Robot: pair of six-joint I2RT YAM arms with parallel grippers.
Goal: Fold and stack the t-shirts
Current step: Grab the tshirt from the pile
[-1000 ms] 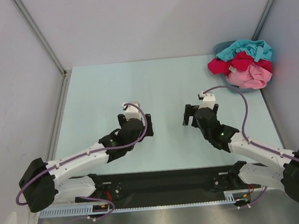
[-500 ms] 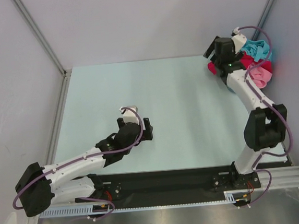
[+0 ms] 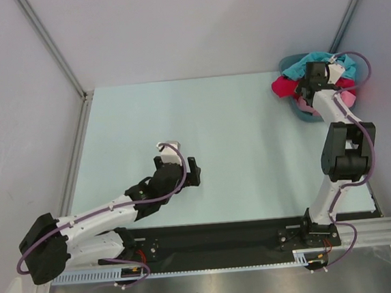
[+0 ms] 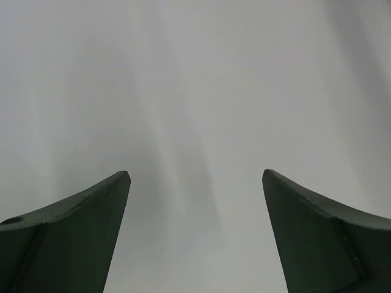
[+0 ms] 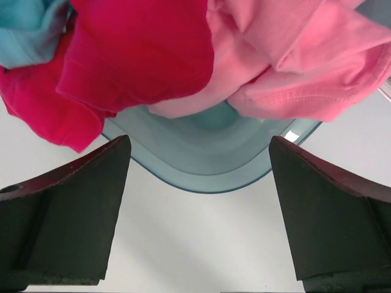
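saw the t-shirts heaped in a basket at the upper right of the top view, on the far right corner of the table. made out three in the right wrist view: a red shirt across the upper left and centre, drooping over the basket rim; a pink shirt at the upper right, spilling over the rim too; a teal shirt in the top left corner. found the right gripper just above the basket's rim, fingers spread wide, nothing between them. found the left gripper at the lower centre-left of the top view, over bare table, well apart from the shirts, fingers likewise spread wide and holding nothing. saw only a blank pale surface in the left wrist view.
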